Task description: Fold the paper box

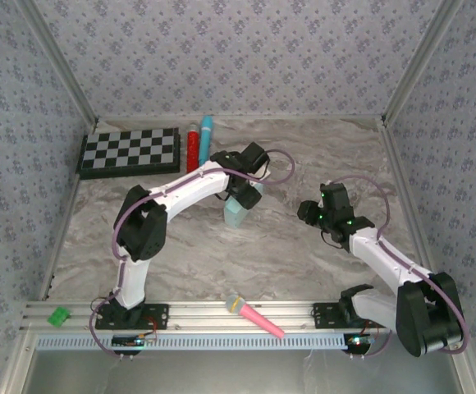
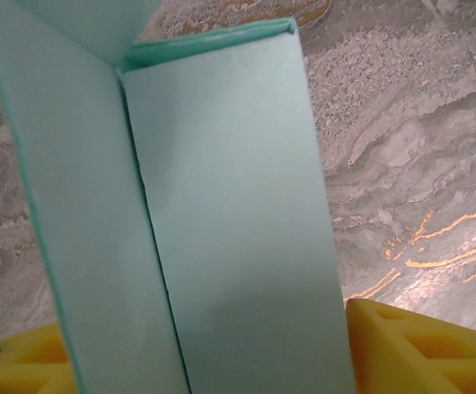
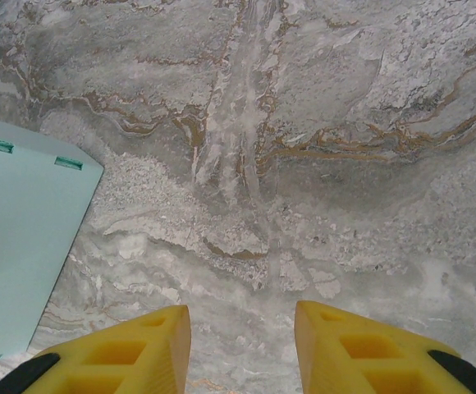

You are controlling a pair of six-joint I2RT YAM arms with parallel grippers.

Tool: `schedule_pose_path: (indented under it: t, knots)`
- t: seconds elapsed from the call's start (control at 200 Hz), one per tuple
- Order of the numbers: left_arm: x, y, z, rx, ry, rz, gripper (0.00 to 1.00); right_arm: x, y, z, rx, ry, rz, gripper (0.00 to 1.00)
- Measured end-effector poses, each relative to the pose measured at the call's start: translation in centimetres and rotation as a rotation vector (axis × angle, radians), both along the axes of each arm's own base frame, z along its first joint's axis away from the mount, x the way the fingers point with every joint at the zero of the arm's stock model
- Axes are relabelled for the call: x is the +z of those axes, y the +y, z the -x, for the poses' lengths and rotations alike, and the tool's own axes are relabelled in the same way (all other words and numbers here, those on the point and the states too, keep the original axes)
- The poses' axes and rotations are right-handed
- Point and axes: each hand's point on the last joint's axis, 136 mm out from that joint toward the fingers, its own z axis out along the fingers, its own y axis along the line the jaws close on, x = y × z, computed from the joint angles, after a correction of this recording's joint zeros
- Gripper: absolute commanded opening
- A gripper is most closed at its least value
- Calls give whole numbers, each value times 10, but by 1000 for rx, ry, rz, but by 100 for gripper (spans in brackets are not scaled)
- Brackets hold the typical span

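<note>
The pale mint-blue paper box (image 1: 235,213) stands on end near the middle of the marble table, under the left arm's wrist. My left gripper (image 1: 245,195) is closing on it. In the left wrist view the box (image 2: 230,222) is close up between the yellow fingers (image 2: 423,349), with a vertical seam down its face and a flap angling off at the top left. My right gripper (image 1: 309,212) hovers to the right of the box, apart from it. It is open (image 3: 242,349) over bare marble, and the box's corner (image 3: 20,238) lies at that view's left edge.
A checkerboard (image 1: 130,151) lies at the back left, with a red tube (image 1: 193,146) and a cyan tube (image 1: 206,138) beside it. A pink toy microphone with a grey head (image 1: 254,316) and a small green block (image 1: 58,316) rest on the front rail. Patterned walls enclose the table.
</note>
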Motion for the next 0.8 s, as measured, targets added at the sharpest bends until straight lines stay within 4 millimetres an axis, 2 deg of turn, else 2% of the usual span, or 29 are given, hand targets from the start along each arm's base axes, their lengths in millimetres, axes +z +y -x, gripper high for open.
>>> schedule_pose_path:
  t: [0.205,0.655,0.8]
  knots:
    - [-13,-1,2,-120,-20,-28,62,-1,-1,0,-3,3,1,40]
    - [-6,3,-1,-329,-42,52,55,-6,-4,3,-10,15,5,40]
    - [-5,1,8,-419,-38,58,55,-6,-5,3,-12,13,4,40]
